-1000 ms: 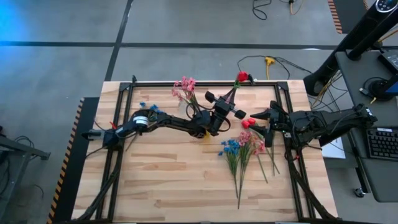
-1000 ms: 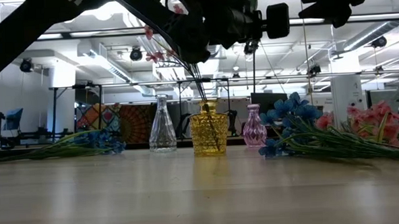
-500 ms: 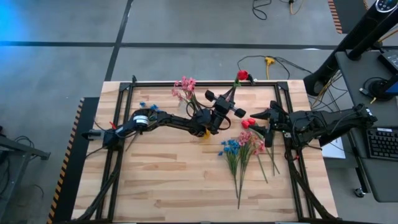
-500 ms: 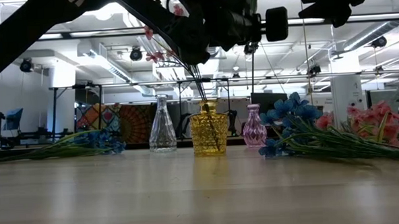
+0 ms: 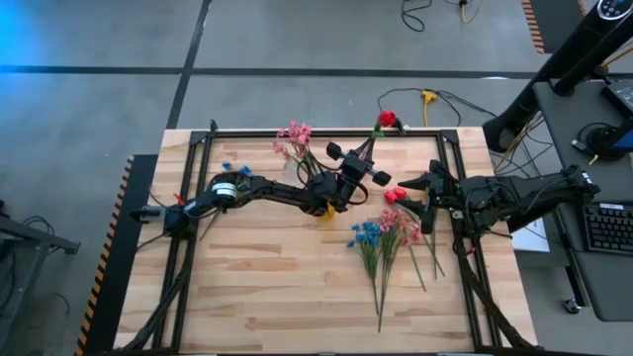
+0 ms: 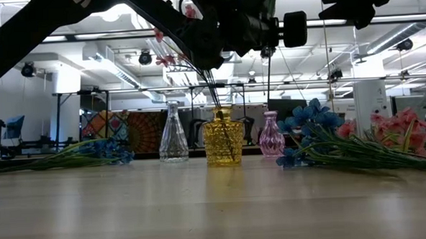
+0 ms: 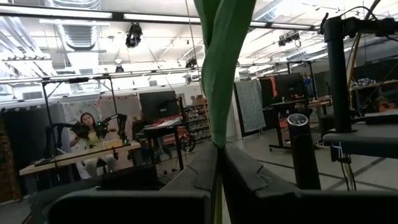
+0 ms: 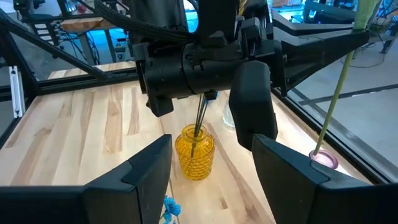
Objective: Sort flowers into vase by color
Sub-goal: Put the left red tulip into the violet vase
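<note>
Blue, pink and red flowers (image 5: 388,237) sprawl loose on the bench (image 5: 277,297) on thin green stems. Three vases stand behind: yellow vase (image 6: 222,137) holding pink sprays (image 5: 296,138), clear vase (image 6: 173,133), pink vase (image 6: 271,135) (contents unclear). Left gripper (image 5: 368,148), jaws clenched on a red tulip (image 5: 386,120), hangs above. Right gripper (image 5: 415,194) waits released beside the pile.

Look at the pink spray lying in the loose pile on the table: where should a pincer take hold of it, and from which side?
Grip the pink spray on its thin green stem just below the blossoms, coming straight down from above. It lies flat on the table among the blue flowers, so the stem is the firm, narrow part, and the open right pincer hovers nearby.
</note>
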`<state>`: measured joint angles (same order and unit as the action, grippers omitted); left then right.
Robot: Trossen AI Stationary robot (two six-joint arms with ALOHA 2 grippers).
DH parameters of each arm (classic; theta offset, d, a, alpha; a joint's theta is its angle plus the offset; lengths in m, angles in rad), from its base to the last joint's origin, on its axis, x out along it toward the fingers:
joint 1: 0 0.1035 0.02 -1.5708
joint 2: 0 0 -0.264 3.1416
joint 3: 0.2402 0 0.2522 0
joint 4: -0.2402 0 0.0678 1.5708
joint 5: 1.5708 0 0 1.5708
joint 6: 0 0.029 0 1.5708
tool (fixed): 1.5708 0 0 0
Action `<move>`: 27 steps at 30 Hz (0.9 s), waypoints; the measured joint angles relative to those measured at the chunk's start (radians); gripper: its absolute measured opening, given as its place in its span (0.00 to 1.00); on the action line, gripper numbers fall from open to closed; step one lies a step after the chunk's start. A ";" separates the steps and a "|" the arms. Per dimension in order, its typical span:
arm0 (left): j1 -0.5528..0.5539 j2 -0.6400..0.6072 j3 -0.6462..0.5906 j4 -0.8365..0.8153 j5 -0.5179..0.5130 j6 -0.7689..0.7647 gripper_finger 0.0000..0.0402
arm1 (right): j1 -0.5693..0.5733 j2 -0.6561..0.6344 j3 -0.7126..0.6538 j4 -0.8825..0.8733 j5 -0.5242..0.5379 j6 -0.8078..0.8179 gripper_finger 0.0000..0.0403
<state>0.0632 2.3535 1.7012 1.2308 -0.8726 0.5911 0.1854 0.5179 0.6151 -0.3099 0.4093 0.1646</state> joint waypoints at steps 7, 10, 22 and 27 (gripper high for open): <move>0.008 0.000 0.000 -0.003 0.000 -0.033 0.00 | 0.000 0.000 0.000 0.000 0.000 0.000 0.53; 0.008 0.000 0.000 -0.004 0.000 -0.033 0.00 | 0.000 0.000 0.000 0.000 0.000 -0.001 0.53; 0.009 0.000 0.000 -0.020 0.000 -0.033 0.00 | 0.000 0.000 0.000 0.000 0.000 -0.002 0.53; 0.010 0.000 0.000 -0.022 0.000 -0.040 0.00 | 0.000 0.000 0.000 0.000 0.000 -0.003 0.53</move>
<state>0.0728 2.3535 1.7012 1.2091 -0.8727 0.5511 0.1855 0.5176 0.6151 -0.3103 0.4091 0.1616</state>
